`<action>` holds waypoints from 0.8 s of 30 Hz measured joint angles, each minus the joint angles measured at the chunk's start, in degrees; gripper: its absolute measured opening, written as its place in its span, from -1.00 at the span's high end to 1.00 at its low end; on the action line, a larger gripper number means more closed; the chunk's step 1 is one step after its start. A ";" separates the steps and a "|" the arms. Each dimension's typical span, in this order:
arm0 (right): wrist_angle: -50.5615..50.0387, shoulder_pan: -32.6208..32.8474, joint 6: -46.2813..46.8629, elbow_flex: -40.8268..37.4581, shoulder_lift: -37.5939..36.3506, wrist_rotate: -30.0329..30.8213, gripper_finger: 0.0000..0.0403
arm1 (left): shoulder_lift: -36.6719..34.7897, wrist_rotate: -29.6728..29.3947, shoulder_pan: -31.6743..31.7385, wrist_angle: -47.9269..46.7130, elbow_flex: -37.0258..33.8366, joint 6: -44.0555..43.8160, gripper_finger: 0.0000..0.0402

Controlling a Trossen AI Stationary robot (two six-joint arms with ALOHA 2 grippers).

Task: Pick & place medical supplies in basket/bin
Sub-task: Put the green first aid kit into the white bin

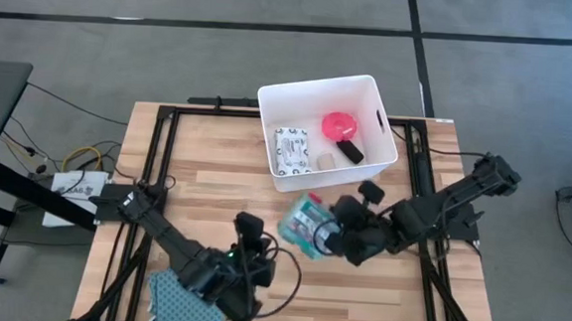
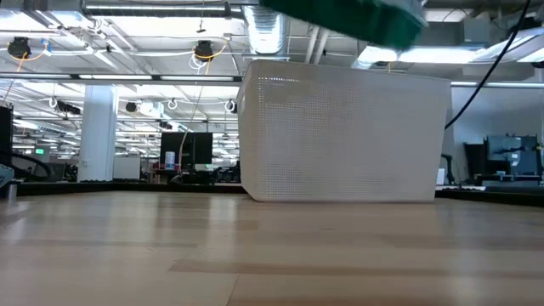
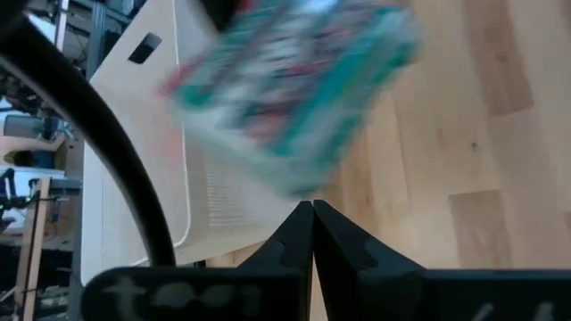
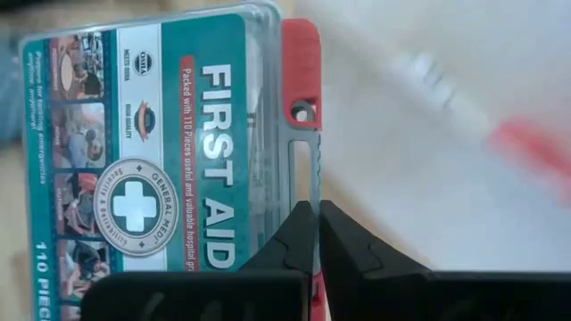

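Observation:
The white bin (image 1: 370, 94) stands at the table's far middle and holds a flat white patterned packet (image 1: 292, 147), a small beige block (image 1: 323, 160), a pink-red disc (image 1: 340, 124) and a small black piece (image 1: 351, 152). No small white roll shows. My right gripper (image 1: 327, 235) is shut on the green-and-red first aid pack (image 1: 304, 221), just near of the bin. The pack shows at the top of the low view (image 2: 348, 19), above the table. My left gripper (image 3: 312, 210) is shut and empty, near of the pack (image 3: 294, 89), by the table's near edge. My right gripper pinches the pack between its two fingers at the edge that bears the red latch (image 4: 302, 183). The fingers slant down from the table's right side. The pack is lifted clear of the table, its printed face (image 4: 143, 152) showing in the right wrist view.
A folded teal cloth (image 1: 183, 304) lies at the table's near left edge beside my left arm. The bin's perforated wall (image 2: 344, 140) stands across the middle of the low view. Bare wood lies to the left of the bin.

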 joint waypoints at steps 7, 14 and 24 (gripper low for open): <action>-4.21 -9.13 -13.07 14.02 -0.11 10.32 0.99 | 0.00 -0.19 -3.51 0.01 0.01 -2.04 1.00; -6.56 -28.73 -17.84 19.05 -0.06 7.99 1.00 | 0.00 -1.44 -5.40 0.00 0.00 -2.59 1.00; -10.34 -47.02 -19.37 18.91 12.05 -4.68 0.99 | 0.00 -1.57 -6.86 0.00 0.02 -3.25 1.00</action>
